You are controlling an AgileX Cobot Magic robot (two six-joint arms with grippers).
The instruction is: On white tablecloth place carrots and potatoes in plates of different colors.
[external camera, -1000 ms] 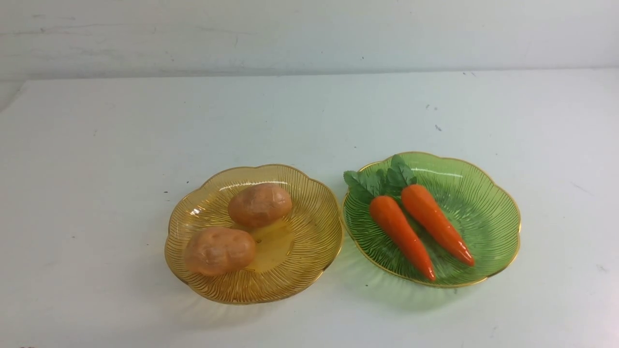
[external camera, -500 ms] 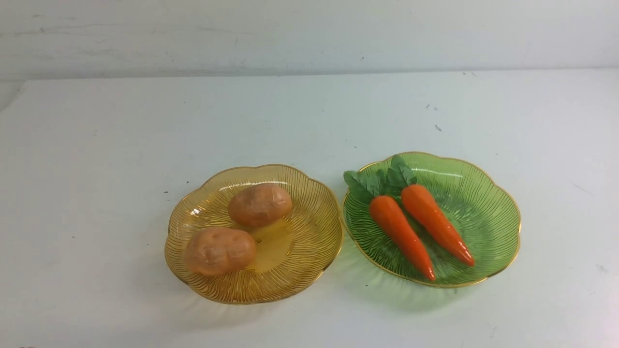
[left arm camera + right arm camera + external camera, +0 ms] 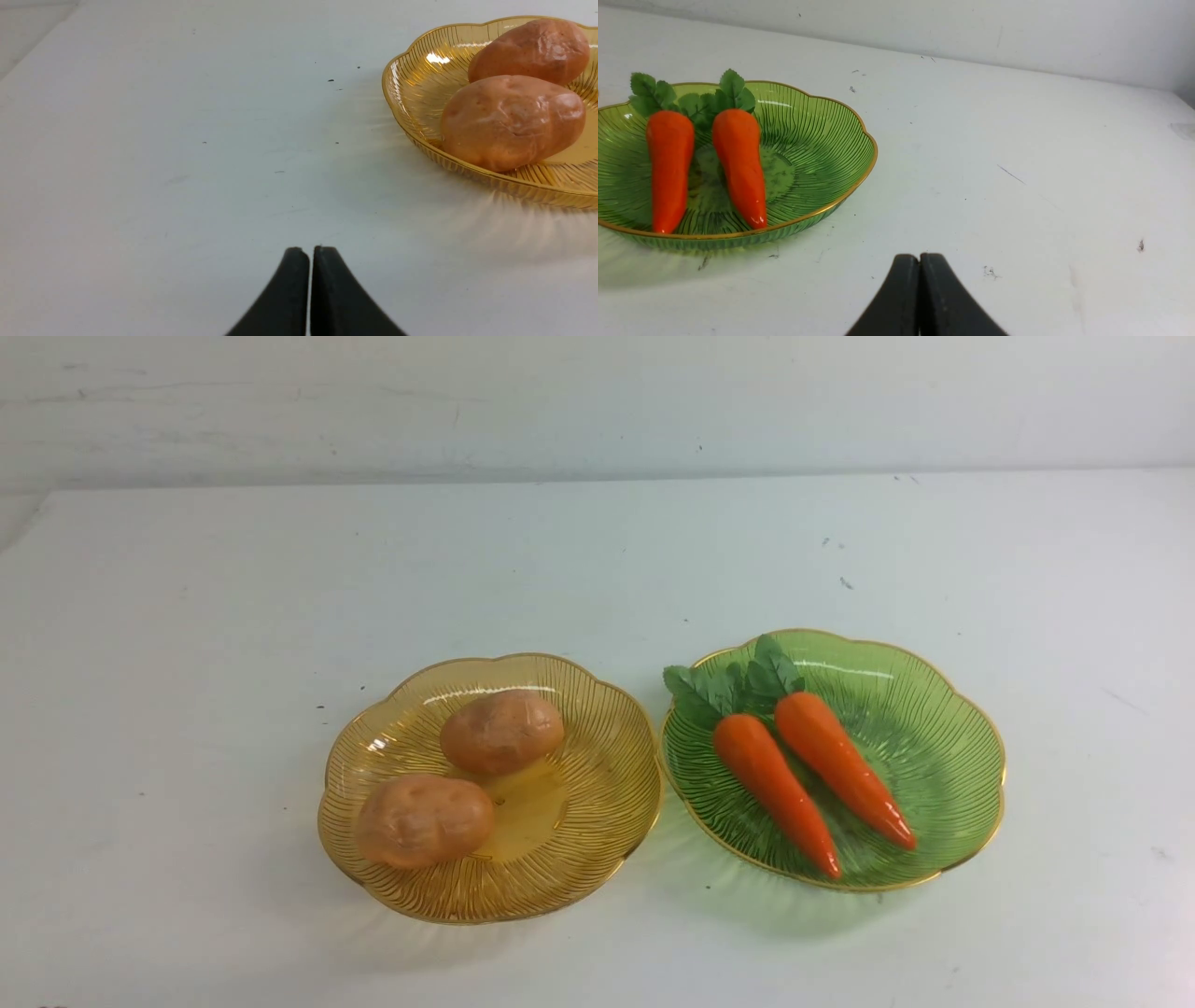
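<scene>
We see two lumpy, dimpled orange-tan potatoes (image 3: 501, 731) (image 3: 425, 820) resting in the ribbed, translucent amber plate (image 3: 597, 803) with its scalloped gold rim, and two smooth, tapered carrots (image 3: 775, 791) (image 3: 843, 767) with green leafy tops lying side by side in the matching green plate (image 3: 943, 747), both plates standing just beside each other on the white tablecloth (image 3: 187, 616). Against the frames from a second ago we find nothing displaced. Our left gripper (image 3: 310, 252) and right gripper (image 3: 919, 259) each have black fingers pressed together, clenched on nothing, above bare cloth apart from the plates.

no readable text, labels, brands, numbers or signs appear in any view.
</scene>
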